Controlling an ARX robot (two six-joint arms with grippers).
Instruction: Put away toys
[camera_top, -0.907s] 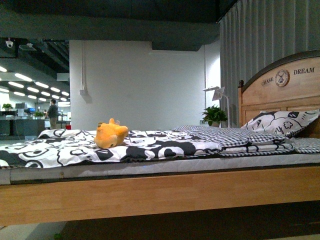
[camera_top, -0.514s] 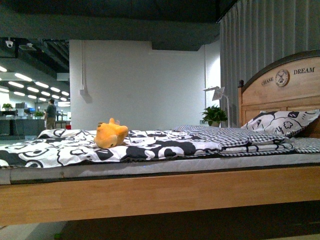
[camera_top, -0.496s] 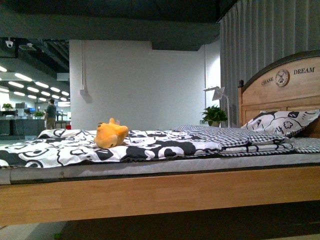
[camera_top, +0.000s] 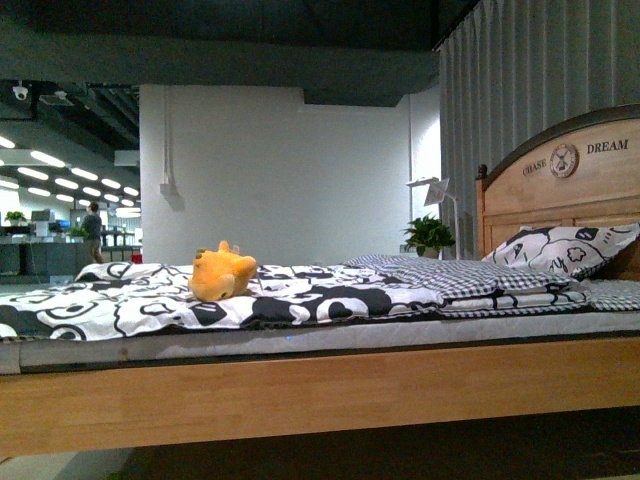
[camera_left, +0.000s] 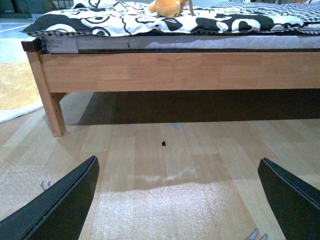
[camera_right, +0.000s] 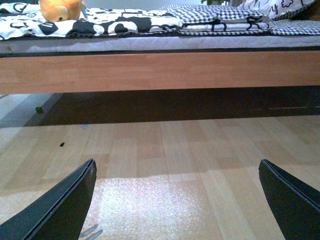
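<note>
On the bed: the orange plush (camera_top: 222, 273) lies on the black-and-white quilt (camera_top: 320, 300) toward the foot end, well apart from the pillow (camera_top: 565, 248) by the headboard (camera_top: 585, 175).
Surface: quilt over a mattress on a wooden frame (camera_top: 350, 390), with wood floor (camera_left: 165, 145) below.
Room: white wall, grey curtain (camera_top: 520, 90), potted plant (camera_top: 428, 233), office lights far left.
Left gripper (camera_left: 178, 159): my fingers are spread wide, holding nothing, low over the floor.
Right gripper (camera_right: 176, 161): likewise spread and bare.
Since before: the plush is unmoved; the distant person (camera_top: 92, 230) has stepped left; my front view has shifted slightly.
</note>
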